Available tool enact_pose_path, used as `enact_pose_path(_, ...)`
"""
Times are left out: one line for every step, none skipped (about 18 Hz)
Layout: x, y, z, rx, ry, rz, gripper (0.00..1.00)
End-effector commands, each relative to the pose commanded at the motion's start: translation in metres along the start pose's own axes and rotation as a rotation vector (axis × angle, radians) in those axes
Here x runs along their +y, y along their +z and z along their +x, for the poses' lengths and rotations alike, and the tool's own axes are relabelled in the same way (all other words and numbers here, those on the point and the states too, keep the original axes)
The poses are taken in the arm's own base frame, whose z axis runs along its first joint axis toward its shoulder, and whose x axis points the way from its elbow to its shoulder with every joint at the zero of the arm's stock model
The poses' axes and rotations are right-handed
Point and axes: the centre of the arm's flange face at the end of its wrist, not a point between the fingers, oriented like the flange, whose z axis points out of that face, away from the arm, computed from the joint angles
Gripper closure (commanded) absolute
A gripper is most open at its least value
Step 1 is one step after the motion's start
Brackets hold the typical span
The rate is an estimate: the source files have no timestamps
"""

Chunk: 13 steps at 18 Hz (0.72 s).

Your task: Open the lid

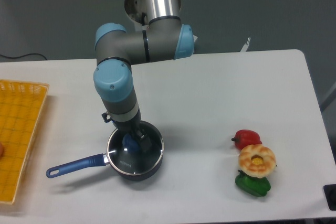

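Observation:
The lid [139, 157], clear glass with a metal rim, lies flat on a dark blue saucepan [152, 169] at the table's front left. The pan's long blue handle [73, 165] points left. My gripper [132, 139] comes straight down onto the lid's blue knob [128, 144], with its dark fingers open around the knob and hiding much of it. The lid still rests level on the pan's rim.
A yellow mesh basket [16, 129] sits at the left edge of the table. At the front right lie a red pepper [245, 138], a round bagel-like toy [256, 159] and a green pepper [253, 184]. A black object [331, 196] shows at the lower right corner.

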Motion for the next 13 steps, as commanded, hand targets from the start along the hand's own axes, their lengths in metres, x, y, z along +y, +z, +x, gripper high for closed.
enact_pose_path(-0.001,0.0,-0.001,-0.001,0.0,0.001,0.0)
enact_pose_path(0.0,0.001,-0.002,0.0,-0.002,0.0,0.0)
enact_pose_path(0.0,0.003,-0.004,0.003,-0.003,-0.002,0.0)
enact_pose_path(0.0,0.003,-0.004,0.001,-0.003,-0.001,0.0)
enact_pose_path(-0.001,0.006,-0.005,0.005,-0.003,-0.003,0.0)
enact_pose_path(-0.002,0.005,-0.007,0.001,-0.003,-0.002,0.0)
enact_pose_path(-0.003,0.006,-0.008,0.002,-0.005,-0.003,0.0)
enact_pose_path(-0.003,0.007,-0.008,0.003,-0.005,-0.004,0.0)
enact_pose_path(-0.004,0.006,-0.009,0.0,-0.005,-0.002,0.0)
enact_pose_path(-0.004,0.007,-0.01,0.002,-0.005,-0.003,0.0)
enact_pose_path(-0.004,0.008,-0.01,0.002,-0.009,-0.003,0.0)
enact_pose_path(-0.004,0.008,-0.01,0.002,-0.009,-0.003,0.0)
enact_pose_path(-0.005,0.01,-0.011,0.004,-0.009,-0.005,0.0)
